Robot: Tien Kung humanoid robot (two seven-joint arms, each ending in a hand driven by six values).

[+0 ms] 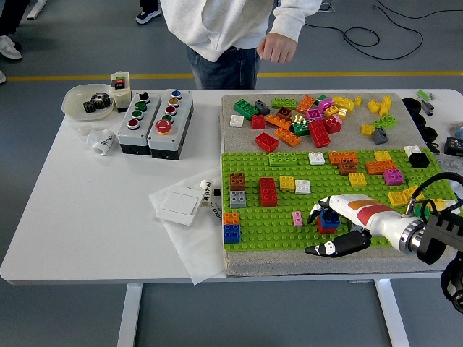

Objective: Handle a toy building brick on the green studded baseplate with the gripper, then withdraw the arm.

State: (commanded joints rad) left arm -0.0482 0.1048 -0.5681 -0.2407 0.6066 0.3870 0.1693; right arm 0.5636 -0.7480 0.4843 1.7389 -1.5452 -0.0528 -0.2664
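Table (pixel 87 217): white; I see a grey mat on its right half carrying the baseplate (pixel 289 220).
Baseplate: green, studded, with bricks fixed across it.
Right hand (pixel 335 230): I read it as low over the baseplate's near edge, fingers curled around a blue brick (pixel 330 215).
Blue brick: sits on a red brick (pixel 325 226), near a pink brick (pixel 297 218).
Person (pixel 231 29): stands at the far side, hand off the table.
Left: button boxes (pixel 154 121).
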